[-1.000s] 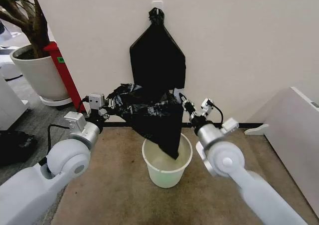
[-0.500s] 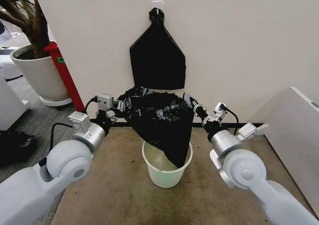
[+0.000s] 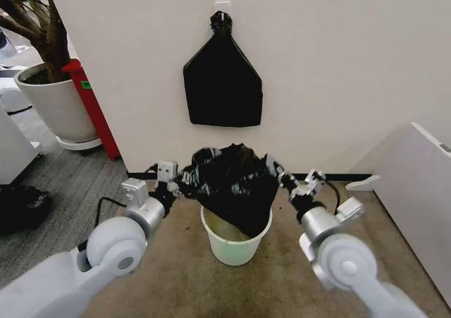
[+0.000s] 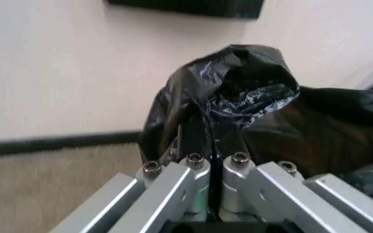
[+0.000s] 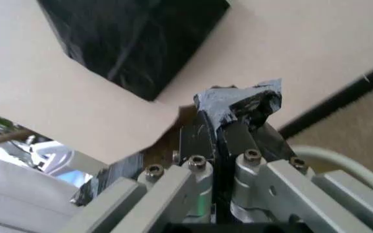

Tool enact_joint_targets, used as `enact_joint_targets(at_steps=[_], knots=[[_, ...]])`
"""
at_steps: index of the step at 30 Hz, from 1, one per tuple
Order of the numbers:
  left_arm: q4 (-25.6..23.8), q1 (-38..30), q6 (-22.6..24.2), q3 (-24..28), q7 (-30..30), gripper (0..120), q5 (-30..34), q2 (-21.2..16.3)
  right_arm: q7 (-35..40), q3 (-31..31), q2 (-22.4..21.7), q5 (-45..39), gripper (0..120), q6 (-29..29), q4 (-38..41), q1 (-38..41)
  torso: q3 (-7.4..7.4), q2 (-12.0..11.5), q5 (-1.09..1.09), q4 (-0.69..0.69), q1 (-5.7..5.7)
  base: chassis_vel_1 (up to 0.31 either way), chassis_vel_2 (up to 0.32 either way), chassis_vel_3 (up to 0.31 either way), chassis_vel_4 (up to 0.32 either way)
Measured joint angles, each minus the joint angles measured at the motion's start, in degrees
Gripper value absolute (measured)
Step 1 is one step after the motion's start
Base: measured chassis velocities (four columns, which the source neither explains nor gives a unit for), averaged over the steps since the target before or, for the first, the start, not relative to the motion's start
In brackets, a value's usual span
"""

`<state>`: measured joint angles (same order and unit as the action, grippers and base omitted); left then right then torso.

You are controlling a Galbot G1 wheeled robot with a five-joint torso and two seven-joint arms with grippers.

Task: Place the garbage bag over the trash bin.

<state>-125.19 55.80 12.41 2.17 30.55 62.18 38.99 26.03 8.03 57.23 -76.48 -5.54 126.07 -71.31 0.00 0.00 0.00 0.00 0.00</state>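
My left gripper (image 3: 176, 186) and right gripper (image 3: 283, 180) each pinch the bag (image 3: 234, 184) at 9 and 3 o'clock, its bottom inside the bin (image 3: 236, 246); I should lower evenly, keeping the mouth wide

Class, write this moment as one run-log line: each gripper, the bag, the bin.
left gripper: shut on garbage bag edge | right gripper: shut on opposite edge | bag: spread between them, bottom hanging into trash bin | rim: not covered
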Motion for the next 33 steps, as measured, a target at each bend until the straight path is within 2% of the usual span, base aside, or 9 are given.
enact_joint_targets(at_steps=[3, 8, 13, 19, 28, 33], knots=[[1.1, 2.4, -0.2, 0.4, 1.7, 0, -0.4, 1.3, 0.0, -0.5, 1.0, 1.8, 0, -0.1, 0.3, -3.1, 0.0, 0.0, 0.0, -0.02, 0.0, 0.0, 0.0, 0.0, 0.0], [0.1, 6.2, -0.4, -0.5, 3.1, 0, -0.7, 1.4, 0.4, -0.5, 1.0, 2.7, 0, -0.3, 1.7, -5.5, 0.0, 0.0, 0.0, -0.01, 0.0, 0.0, 0.0, 0.0, 0.0], [-4.2, 13.8, -0.6, -4.6, 5.6, 0, 0.1, 1.0, 2.7, 0.2, 0.0, 2.7, 0, -0.4, 4.8, -7.0, 0.0, 0.0, 0.01, 0.01, 0.0, 0.0, 0.0, 0.0, 0.0], [-7.6, 19.0, -0.9, -7.1, 6.9, 0, 0.0, 1.0, 5.0, 0.3, -0.4, 3.5, 0, 0.2, 7.5, -9.8, -0.01, 0.0, 0.01, 0.0, 0.0, 0.0, 0.0, 0.0, 0.0], [-8.7, 21.3, -1.0, -6.5, 8.5, 0, 0.0, 3.1, 9.1, 1.4, 1.1, 7.1, 0, 1.0, 9.4, -15.5, 0.0, 0.0, 0.0, -0.01, 0.0, 0.0, 0.0, 0.0, 0.0], [-5.6, 21.6, -1.0, -5.7, 8.6, 0, -1.0, 4.7, 11.0, 1.4, 3.5, 9.5, 0, 1.9, 7.2, -18.6, 0.0, 0.0, 0.01, -0.01, 0.0, 0.0, 0.0, 0.0, 0.0]])
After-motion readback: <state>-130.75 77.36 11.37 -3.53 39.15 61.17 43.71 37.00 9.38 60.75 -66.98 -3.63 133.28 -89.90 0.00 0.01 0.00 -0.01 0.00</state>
